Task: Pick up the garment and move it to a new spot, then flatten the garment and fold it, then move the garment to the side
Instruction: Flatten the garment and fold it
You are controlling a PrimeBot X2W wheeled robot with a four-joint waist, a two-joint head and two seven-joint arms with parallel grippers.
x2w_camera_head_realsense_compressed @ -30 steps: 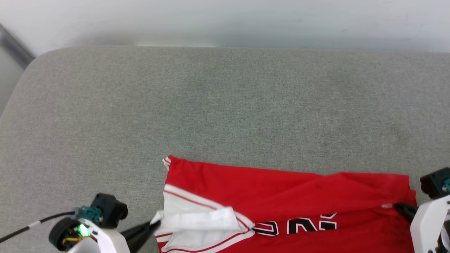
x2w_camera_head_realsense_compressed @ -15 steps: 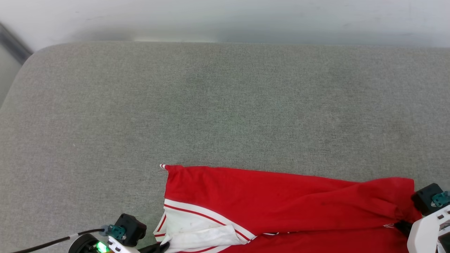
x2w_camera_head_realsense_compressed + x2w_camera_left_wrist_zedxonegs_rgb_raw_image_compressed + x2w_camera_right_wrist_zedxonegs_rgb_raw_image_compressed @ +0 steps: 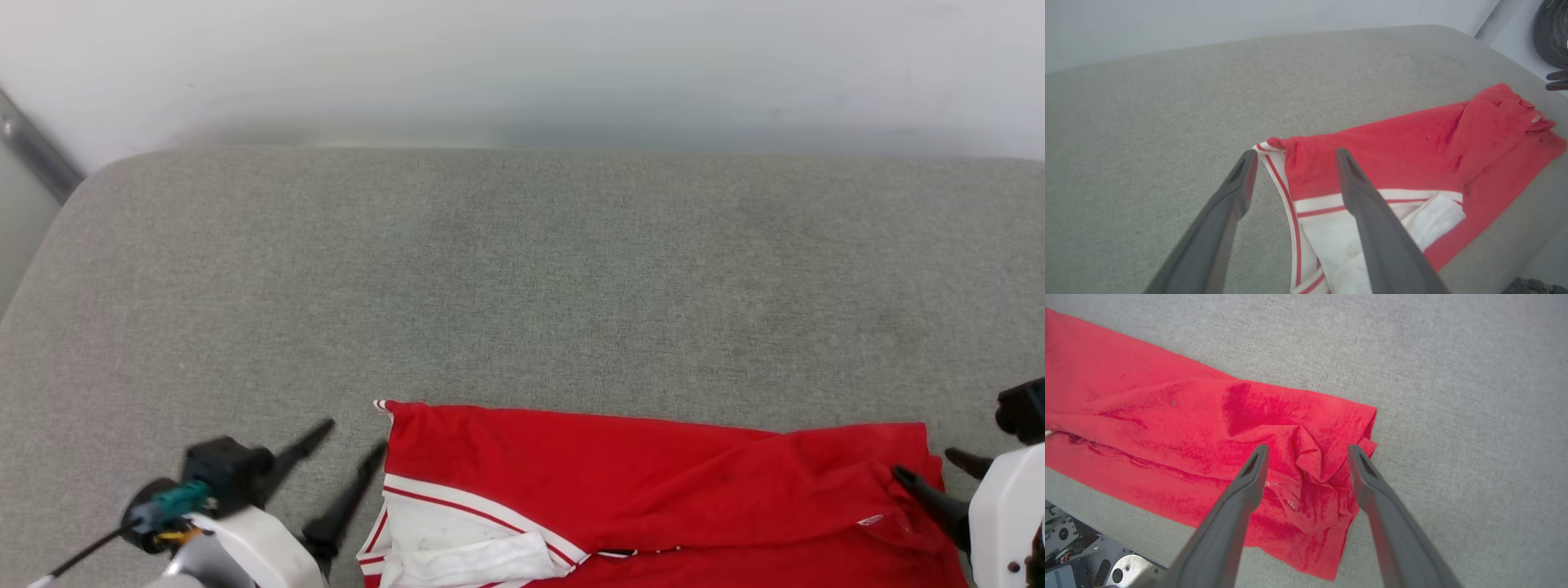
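The red jersey (image 3: 653, 465) is lying in a long folded strip along the front edge of the grey padded bench (image 3: 522, 286), a bit toward its right side. It is looking soft, light and floppy, so I think it is going to sag and wrinkle when lifted. Its two ends are looking like the best places to pinch. The left gripper (image 3: 353, 437) is hanging wide open at the white sleeve (image 3: 457, 547) end, holding nothing. The right gripper (image 3: 924, 462) is gaping wide over the bunched red end, empty too. A plain white wall (image 3: 522, 65) is standing behind the bench's back edge.
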